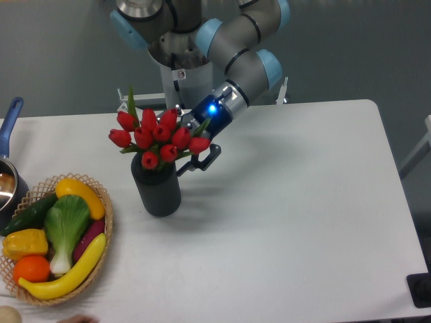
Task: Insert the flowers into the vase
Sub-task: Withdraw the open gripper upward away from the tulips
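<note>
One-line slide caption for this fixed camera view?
UR5e gripper beside red tulip flowers standing in the dark grey vase, vegetable basket at left.

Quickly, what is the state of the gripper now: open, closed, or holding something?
Gripper: open, holding nothing, beside the flowers standing in the vase.

A white, round-cornered table (289,222) carries a dark grey ribbed cylindrical vase (157,190) standing upright left of centre. At the near left edge rests a woven wicker basket (102,233), and just beyond it, cut off by the frame, sits what seems to be a dark blue-handled pot (9,177).
</note>
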